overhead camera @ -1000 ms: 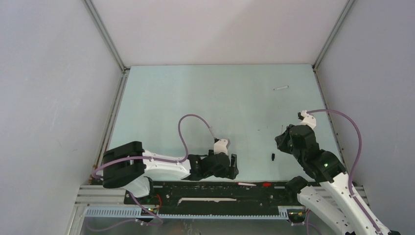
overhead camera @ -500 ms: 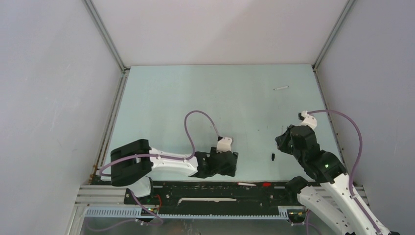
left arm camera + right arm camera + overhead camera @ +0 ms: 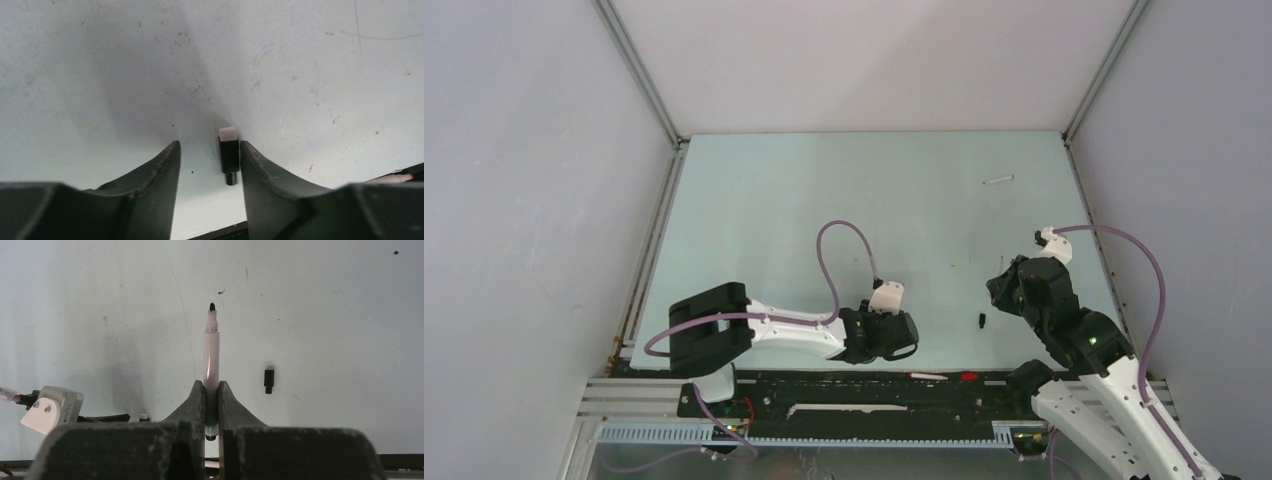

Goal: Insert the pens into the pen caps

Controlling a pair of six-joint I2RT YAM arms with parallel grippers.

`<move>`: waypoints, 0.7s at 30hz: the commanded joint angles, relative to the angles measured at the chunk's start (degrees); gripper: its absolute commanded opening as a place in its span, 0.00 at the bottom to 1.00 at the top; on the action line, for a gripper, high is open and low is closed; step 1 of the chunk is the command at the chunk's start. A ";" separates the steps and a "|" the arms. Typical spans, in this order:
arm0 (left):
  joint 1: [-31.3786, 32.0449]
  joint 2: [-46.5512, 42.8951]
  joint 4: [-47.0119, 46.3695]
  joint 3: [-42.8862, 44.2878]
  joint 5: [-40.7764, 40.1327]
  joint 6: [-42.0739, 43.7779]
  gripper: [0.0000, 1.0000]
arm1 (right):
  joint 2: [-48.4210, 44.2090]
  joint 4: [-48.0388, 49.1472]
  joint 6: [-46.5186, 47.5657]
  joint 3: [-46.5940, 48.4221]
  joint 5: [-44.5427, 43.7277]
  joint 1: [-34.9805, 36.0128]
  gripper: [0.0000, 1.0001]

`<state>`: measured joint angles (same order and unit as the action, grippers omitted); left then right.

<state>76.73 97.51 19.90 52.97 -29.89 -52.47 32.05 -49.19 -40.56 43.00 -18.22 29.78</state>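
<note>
The left arm's fingers are about half open and sit low over the tabletop, just beyond the black rail that runs along its near edge. A pen cap, black with a pale end, lies flat on the tabletop between them. It sits close against one finger, though contact cannot be told, and a clear gap separates it from the other. In the top view this cap is hidden beneath the left wrist.

The right arm's fingers are pressed together on a white pen, pinching the lower part of its barrel. The pen's bare black tip points away from the rail. A second pen cap lies loose on the tabletop a little beyond the rail. It is well apart from the left arm's fingers and nearer the right arm's, and it touches neither the fingers nor the held pen.

Another white pen lies far from the rail, toward the back of the tabletop on the right side. A further white pen rests on the rail itself, with a small red piece just past its end.
</note>
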 commanded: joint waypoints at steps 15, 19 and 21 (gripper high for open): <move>2.76 0.25 6.44 2.08 -3.97 -2.24 0.04 | -0.76 2.63 1.46 0.50 2.30 0.19 0.00; 1.20 -3.23 6.44 -2.01 -4.56 -4.61 0.05 | -0.44 4.92 2.50 0.49 5.62 0.29 0.00; 0.41 -4.49 5.93 -4.14 -4.35 -5.19 0.14 | 0.24 6.72 2.93 0.50 8.08 0.57 0.00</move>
<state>78.96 97.01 24.12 53.01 -31.90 -54.72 31.66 -47.55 -39.44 43.00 -14.74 29.80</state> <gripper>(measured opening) 0.087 0.055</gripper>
